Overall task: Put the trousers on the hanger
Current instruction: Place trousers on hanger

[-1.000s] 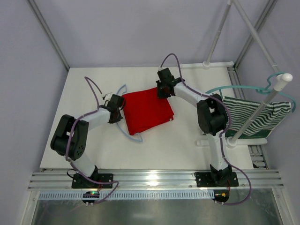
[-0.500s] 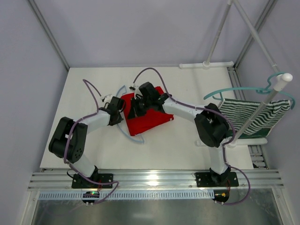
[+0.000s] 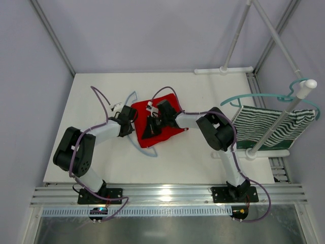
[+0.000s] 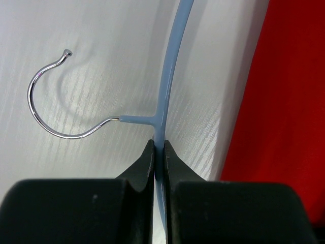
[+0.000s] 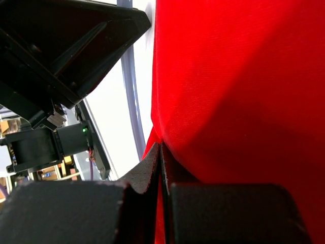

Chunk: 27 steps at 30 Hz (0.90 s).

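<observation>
left hand: clamped tight on pale blue hanger just below metal hook | right hand: pinched closed on red trousers at left edge | trousers: folded mid-table, hanger alongside left edge | room: table surface wide toward rear

Left arm, right arm: white links, black joints, black base plates. Purple cables looped along each. Fingers: black, matte, wedge-tipped, 2 per arm.

White table, red trousers folded flat on it, pale blue hanger apparently lying alongside
</observation>
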{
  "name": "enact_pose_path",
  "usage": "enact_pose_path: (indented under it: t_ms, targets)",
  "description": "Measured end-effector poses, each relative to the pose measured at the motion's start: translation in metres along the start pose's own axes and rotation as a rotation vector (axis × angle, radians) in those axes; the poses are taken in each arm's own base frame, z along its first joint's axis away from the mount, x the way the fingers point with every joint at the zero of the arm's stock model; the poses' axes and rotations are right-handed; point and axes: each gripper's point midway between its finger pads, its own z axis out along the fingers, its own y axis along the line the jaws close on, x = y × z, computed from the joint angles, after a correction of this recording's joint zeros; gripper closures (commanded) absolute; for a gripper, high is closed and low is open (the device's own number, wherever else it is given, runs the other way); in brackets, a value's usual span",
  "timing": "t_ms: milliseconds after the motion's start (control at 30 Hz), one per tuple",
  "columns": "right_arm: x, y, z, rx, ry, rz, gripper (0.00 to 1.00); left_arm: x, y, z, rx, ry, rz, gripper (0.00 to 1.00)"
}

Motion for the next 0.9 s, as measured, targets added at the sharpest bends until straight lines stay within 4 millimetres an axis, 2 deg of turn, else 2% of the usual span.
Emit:
enact_pose_path:
  t_ms: [233, 333, 400, 500, 567, 667, 700, 767, 900]
  targets:
    - [-0.001, 0.003, -0.004, -0.012, 0.004, 0.003, 0.96, 0.001, -0.001, 0.000, -0.002, 0.002, -0.012, 1.00]
    - [-0.014, 0.009, -0.008, 0.003, -0.001, 0.014, 0.96, 0.002, -0.002, -0.001, 0.003, 0.006, -0.015, 1.00]
    - [-0.038, 0.017, -0.009, -0.001, -0.030, 0.000, 0.96, 0.003, -0.002, -0.001, 0.005, 0.006, -0.016, 1.00]
    - [-0.084, 0.034, -0.005, -0.030, -0.103, -0.052, 0.96, 0.005, -0.005, -0.001, 0.009, 0.007, -0.018, 1.00]
    - [-0.105, 0.035, -0.002, -0.040, -0.143, -0.065, 0.96, 0.005, -0.007, -0.001, 0.014, 0.005, -0.020, 1.00]
    - [-0.124, 0.012, 0.010, -0.030, -0.180, -0.014, 0.96, 0.005, -0.010, -0.001, 0.020, 0.001, -0.021, 1.00]
    - [-0.123, -0.004, 0.016, -0.018, -0.179, 0.028, 0.96, 0.005, -0.011, 0.000, 0.022, 0.000, -0.022, 1.00]
    - [-0.119, -0.021, 0.025, -0.027, -0.165, 0.094, 0.96, 0.005, -0.011, 0.000, 0.023, -0.002, -0.023, 1.00]
    - [-0.124, -0.021, 0.021, -0.064, -0.159, 0.137, 0.96, 0.004, -0.014, 0.000, 0.032, -0.007, -0.029, 1.00]
